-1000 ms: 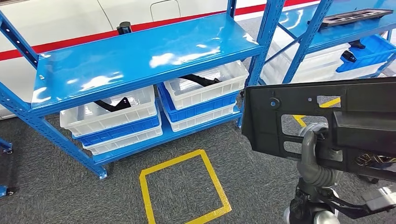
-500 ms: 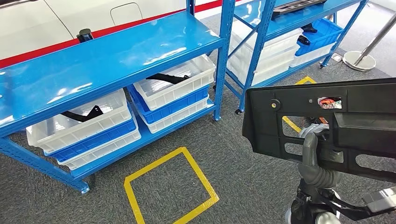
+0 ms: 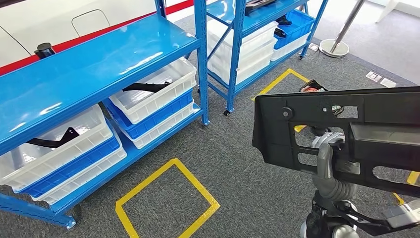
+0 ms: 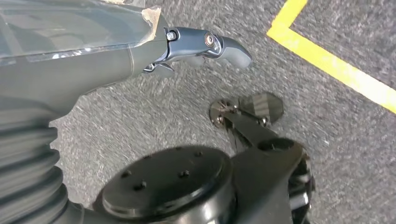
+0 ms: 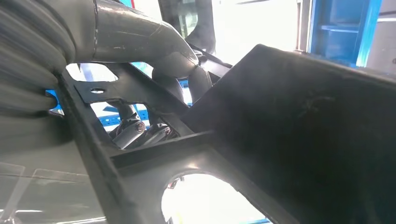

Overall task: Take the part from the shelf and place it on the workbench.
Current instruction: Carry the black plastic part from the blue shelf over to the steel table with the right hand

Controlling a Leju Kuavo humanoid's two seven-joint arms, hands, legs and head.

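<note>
Right hand point(image 3: 331, 148) grips large flat black plastic panel with cut-outs point(image 3: 341, 131), fingers hooked through opening. Left hand point(image 4: 201, 44) hangs, open and empty. Keep panel level, grip firm, clear of blue metal shelf point(image 3: 89, 64) at left.

Flat black plastic part point(image 3: 341, 136) with rectangular cutouts, upright and broadside, above grey carpet.

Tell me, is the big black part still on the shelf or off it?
Off it. The right hand holds the black part up above the carpet, away from the blue shelf.
</note>
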